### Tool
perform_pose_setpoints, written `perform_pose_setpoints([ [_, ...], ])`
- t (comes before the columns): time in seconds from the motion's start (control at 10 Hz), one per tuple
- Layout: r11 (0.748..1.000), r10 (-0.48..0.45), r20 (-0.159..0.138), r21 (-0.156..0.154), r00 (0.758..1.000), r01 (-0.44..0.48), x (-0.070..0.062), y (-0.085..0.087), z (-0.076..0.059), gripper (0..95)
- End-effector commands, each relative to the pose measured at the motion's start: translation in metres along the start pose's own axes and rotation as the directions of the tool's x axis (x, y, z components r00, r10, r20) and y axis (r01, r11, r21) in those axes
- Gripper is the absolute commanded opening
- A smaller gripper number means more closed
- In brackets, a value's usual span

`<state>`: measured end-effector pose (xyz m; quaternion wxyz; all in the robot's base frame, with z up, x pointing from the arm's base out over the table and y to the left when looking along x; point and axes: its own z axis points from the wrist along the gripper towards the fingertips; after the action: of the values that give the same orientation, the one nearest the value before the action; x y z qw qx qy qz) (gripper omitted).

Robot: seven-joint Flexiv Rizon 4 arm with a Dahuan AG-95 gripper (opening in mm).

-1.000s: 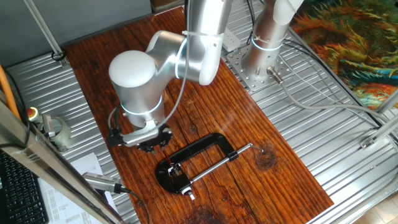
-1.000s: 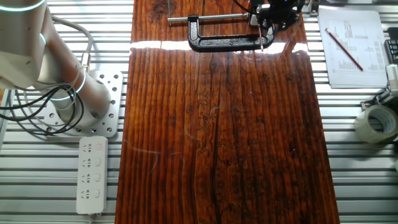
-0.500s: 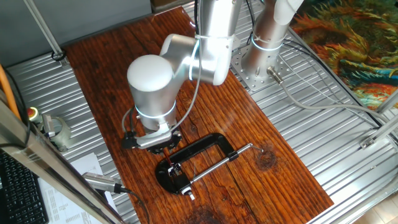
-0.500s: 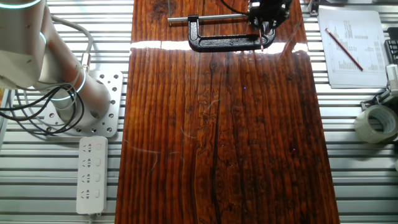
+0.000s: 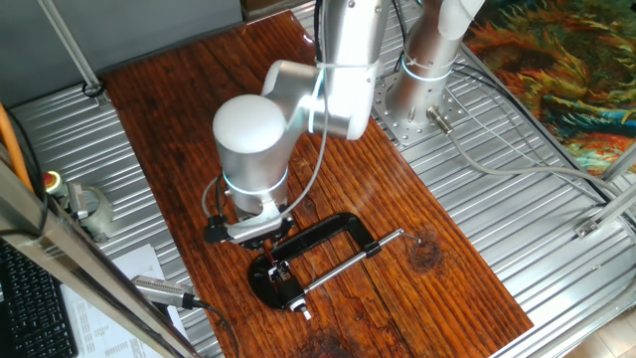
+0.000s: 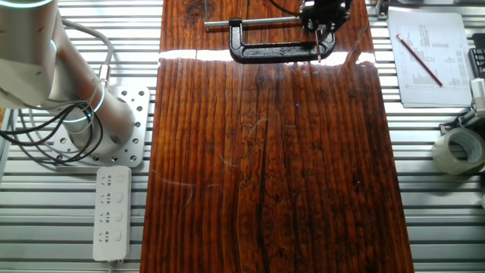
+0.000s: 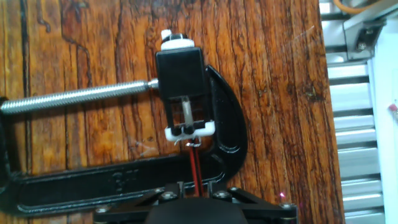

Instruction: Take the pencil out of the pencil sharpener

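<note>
Pencil half-hidden; gripper unclear

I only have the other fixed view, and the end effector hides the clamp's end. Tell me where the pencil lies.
Observer: In the hand view, the pencil runs from the pencil sharpener straight toward the end effector, passing over the C-clamp frame.
Operator: Report what holds the sharpener.
Observer: In the hand view, it sits in a black block, with the clamp's screw rod meeting that block's side.
Operator: Confirm the fingers are shut on the pencil.
Observer: I cannot tell. Only the bottom edge of the hand view shows them, and the pencil's near end goes out of sight there.
</note>
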<state>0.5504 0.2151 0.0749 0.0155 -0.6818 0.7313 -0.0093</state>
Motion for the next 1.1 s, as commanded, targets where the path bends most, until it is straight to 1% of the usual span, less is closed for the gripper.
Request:
perform_pose_setpoints([
  [0.1,1.0,0.0,0.01,-0.001,1.0,0.0,0.0015,-0.0045,0.0051,19.0],
  [0.3,1.0,-0.002,0.01,-0.001,1.0,0.002,0.0008,-0.0058,0.0094,19.0],
  [0.6,1.0,-0.021,0.012,-0.012,1.0,0.021,0.001,-0.0056,0.0102,19.0],
  [0.9,0.999,-0.033,0.013,-0.013,0.999,0.033,0.0001,-0.0051,0.0108,19.0],
  [1.1,0.999,-0.029,0.012,-0.013,1.0,0.029,0.0003,-0.005,0.0137,19.0],
])
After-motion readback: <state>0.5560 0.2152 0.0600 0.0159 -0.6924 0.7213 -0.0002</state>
